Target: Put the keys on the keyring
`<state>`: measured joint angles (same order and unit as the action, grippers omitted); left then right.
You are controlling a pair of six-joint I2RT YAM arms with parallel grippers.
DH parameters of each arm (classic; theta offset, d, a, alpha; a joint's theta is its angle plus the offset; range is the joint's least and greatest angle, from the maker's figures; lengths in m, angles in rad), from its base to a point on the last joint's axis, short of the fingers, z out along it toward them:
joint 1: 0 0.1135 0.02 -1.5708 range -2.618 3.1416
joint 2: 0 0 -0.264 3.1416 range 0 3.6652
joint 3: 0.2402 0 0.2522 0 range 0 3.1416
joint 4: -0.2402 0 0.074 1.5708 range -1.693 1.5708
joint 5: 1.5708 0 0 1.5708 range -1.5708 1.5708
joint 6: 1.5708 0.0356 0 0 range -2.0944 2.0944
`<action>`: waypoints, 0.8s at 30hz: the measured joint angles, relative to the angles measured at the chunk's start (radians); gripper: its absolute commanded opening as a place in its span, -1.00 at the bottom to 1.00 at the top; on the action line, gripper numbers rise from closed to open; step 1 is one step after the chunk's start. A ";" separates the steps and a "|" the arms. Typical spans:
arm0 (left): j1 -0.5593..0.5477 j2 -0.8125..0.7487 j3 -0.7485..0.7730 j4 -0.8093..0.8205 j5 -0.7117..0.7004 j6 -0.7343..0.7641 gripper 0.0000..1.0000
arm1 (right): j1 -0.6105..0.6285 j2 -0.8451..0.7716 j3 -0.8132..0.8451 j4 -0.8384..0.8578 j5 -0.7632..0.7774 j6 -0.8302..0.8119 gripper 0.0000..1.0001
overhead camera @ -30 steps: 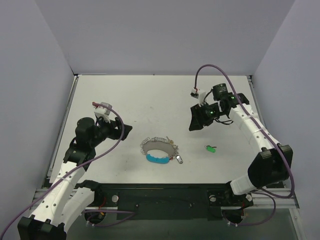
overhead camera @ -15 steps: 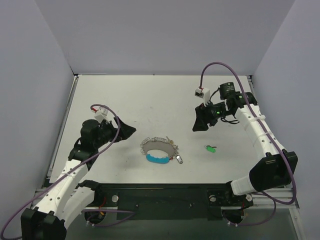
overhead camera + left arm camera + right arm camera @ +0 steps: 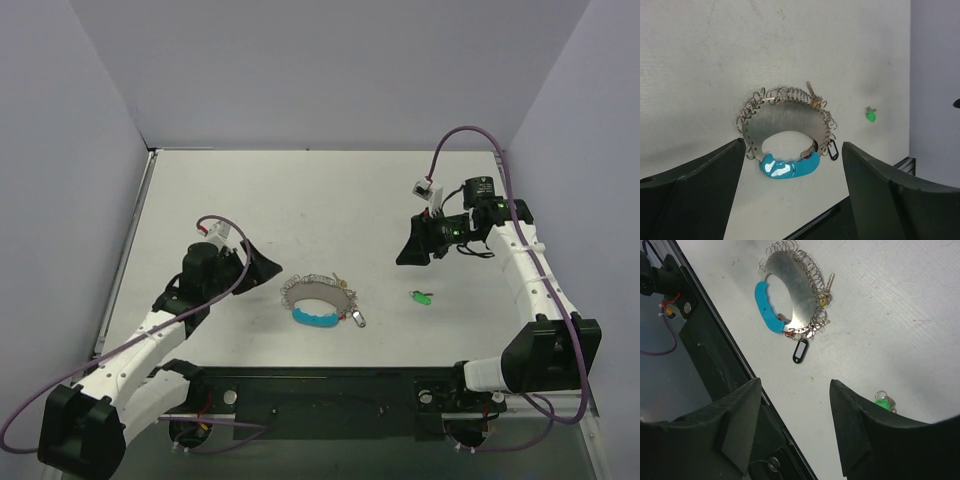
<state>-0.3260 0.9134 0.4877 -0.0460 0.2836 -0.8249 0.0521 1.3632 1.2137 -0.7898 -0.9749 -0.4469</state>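
The keyring [image 3: 318,298] lies on the table near the front middle: a silvery crescent with wire coils round its rim, a light-blue segment [image 3: 789,166] and a small black tag [image 3: 833,149]. A yellow-headed key [image 3: 823,301] hangs among its coils. A tiny green-headed key [image 3: 421,296] lies loose to the right of the keyring; it also shows as the green key [image 3: 870,115] and green key [image 3: 884,402]. My left gripper [image 3: 262,263] hovers open just left of the keyring, empty. My right gripper [image 3: 412,247] hangs open above and behind the green key, holding nothing.
The black rail [image 3: 320,385] carrying the arm bases runs along the table's near edge. Grey walls close in the table on the left, back and right. A purple cable [image 3: 468,135] loops over the right arm.
The left gripper moved right, closer to the keyring. The right gripper drifted right and slightly toward the front, ending above the green key. Keyring and key have not moved.
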 measured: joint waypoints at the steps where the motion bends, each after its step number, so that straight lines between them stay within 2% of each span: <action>1: -0.024 0.007 0.005 -0.016 -0.023 0.007 0.77 | 0.000 0.000 -0.004 0.005 -0.003 0.000 0.04; 5: -0.145 0.040 0.048 -0.092 -0.149 0.053 0.77 | 0.000 0.000 -0.011 0.017 -0.012 0.000 0.04; 9: -0.219 0.056 0.074 -0.125 -0.254 0.087 0.77 | 0.000 0.000 -0.012 0.023 -0.016 0.000 0.04; 15: -0.237 0.074 0.074 -0.140 -0.325 0.109 0.77 | 0.000 0.001 -0.012 0.023 -0.017 0.000 0.04; 24: -0.237 0.076 0.074 -0.119 -0.332 0.117 0.77 | 0.000 0.001 -0.022 0.024 -0.017 -0.001 0.04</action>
<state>-0.5625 0.9897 0.5621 -0.1654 -0.0486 -0.7082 0.0521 1.3643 1.1919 -0.7662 -0.9920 -0.4477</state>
